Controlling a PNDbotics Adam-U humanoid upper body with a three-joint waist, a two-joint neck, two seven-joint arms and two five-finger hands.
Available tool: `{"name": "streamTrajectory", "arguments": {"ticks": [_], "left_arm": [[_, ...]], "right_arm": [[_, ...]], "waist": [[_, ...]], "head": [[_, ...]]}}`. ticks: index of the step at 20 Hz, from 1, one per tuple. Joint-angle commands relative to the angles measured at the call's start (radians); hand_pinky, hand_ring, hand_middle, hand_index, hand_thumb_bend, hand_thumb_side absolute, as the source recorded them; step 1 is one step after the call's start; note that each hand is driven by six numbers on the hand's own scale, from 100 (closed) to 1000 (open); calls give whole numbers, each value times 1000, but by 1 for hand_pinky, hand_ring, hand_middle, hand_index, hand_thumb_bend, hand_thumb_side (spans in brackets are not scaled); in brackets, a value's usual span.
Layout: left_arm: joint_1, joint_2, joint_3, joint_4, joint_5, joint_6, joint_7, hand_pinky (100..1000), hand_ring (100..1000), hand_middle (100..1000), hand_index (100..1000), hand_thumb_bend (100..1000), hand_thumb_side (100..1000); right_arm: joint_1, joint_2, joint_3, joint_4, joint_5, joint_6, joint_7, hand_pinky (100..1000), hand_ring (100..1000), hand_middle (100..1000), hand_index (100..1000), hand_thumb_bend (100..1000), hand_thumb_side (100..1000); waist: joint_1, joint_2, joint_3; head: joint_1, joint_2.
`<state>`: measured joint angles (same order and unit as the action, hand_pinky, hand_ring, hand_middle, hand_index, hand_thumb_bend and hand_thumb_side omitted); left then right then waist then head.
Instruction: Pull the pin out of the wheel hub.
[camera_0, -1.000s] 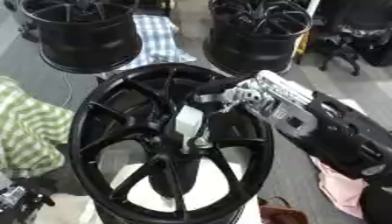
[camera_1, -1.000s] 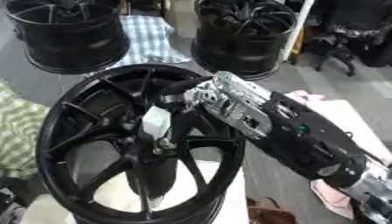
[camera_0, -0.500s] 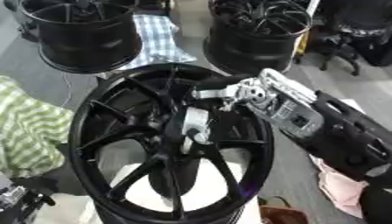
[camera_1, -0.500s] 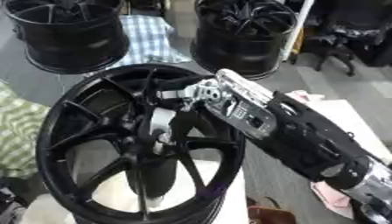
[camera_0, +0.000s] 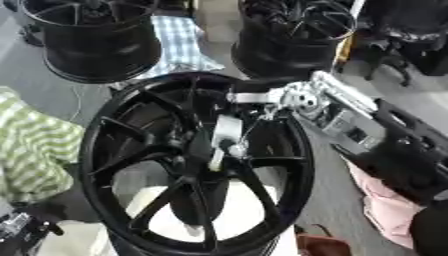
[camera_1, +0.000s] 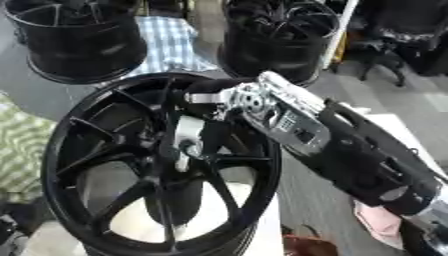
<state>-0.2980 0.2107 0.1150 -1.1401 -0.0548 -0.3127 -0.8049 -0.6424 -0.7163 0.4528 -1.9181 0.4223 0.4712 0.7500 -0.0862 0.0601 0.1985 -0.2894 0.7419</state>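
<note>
A black multi-spoke wheel hub (camera_0: 122, 150) lies face up in the middle of both views. A white pin (camera_0: 225, 136) sits at its centre bore, slightly tilted. My right hand (camera_0: 302, 102) comes in from the right over the rim, and its silver fingers (camera_1: 207, 86) stretch left to the pin's top end. They are closed round the pin. A small part of my left hand (camera_0: 19, 231) shows at the lower left corner, too little to read.
Two more black wheels (camera_0: 96, 40) (camera_0: 293, 42) stand behind, with a checked cloth (camera_0: 179, 37) between them. A green checked cloth (camera_0: 31, 150) lies at the left and a pink cloth (camera_0: 385, 215) at the lower right.
My right hand has crept slightly up and right over the hub. The pin has moved with it.
</note>
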Motion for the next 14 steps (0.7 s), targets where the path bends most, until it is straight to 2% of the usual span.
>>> {"name": "streamTrajectory", "arguments": {"ticks": [1,4,8,14], "left_arm": [[-10,9,0,-7,-4,-100,-102,594,100,584,740,100,926],[-7,12,0,-4,-7,-100,-102,594,100,584,740,100,927],[2,21,12,-1,-11,-97,-102,593,100,584,740,100,928],[27,44,65,-5,1,-83,-102,593,100,585,740,100,927]], "right_arm": [[-24,-69,-56,-66,-39,28,-6,275,386,441,547,100,100],[-32,-114,-103,-80,-79,13,-36,275,385,439,546,100,100],[-19,-200,-191,-82,-137,-39,-91,284,389,436,545,100,100],[107,-338,-332,-82,-219,-120,-178,329,419,452,563,100,100]], "waist": [[4,-14,-2],[0,-17,-8],[-9,-25,-31],[-12,-26,-115]], "head": [[1,-9],[6,-7],[31,-2],[114,-8]]}}
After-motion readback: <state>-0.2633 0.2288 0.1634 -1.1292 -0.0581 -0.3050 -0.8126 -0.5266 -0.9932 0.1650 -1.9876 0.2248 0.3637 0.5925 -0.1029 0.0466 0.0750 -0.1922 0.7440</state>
